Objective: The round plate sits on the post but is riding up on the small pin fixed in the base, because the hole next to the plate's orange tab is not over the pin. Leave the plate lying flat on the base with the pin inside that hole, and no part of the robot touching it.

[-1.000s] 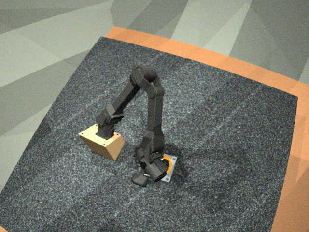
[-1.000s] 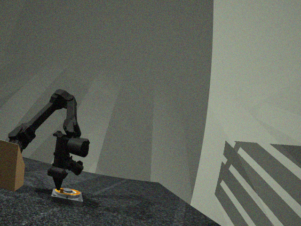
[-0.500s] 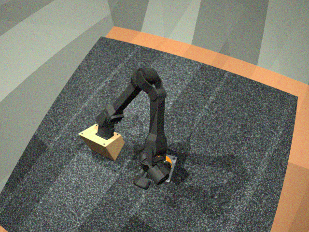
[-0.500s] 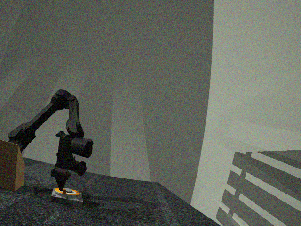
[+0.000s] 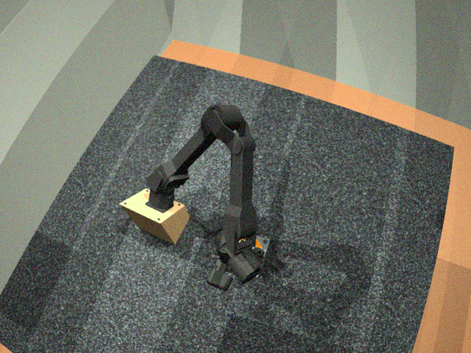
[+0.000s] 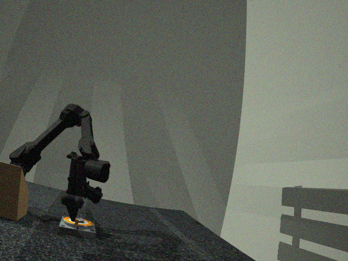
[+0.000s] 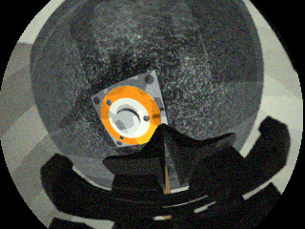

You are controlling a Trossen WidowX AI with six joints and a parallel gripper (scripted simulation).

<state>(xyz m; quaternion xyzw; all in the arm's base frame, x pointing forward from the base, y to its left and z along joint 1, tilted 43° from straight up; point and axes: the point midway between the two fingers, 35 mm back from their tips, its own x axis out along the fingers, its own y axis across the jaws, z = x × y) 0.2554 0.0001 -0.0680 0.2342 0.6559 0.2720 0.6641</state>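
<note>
The arm [image 5: 235,178] rises from a tan block [image 5: 157,218] at the left of the dark speckled surface [image 5: 342,190], climbs to a high elbow, then drops almost straight down, so that the forearm and wrist stand close to vertical. In the exterior view the wrist hangs directly over the fixture, with a cylindrical housing jutting sideways from it.

The claw [image 6: 73,216] points straight down, its fingers pressed together into a single tapering tip with nothing between them. That tip comes down onto the orange plate [image 6: 84,222] at its near-left part; whether it truly presses on the plate or stops just above it cannot be told.

The plate lies on the pale square base [image 6: 81,229], which rests on the surface just right of the block. In the wrist view the plate [image 7: 130,116] appears as an orange ring around a pale round post [image 7: 129,117], inside the square base [image 7: 152,84] with small dark dots at its corners. The closed fingers rise from the lower edge to meet the ring's lower right rim. From the top, the wrist hides nearly all of the plate; only an orange sliver [image 5: 258,243] shows. The tab, hole and pin cannot be made out.
</note>
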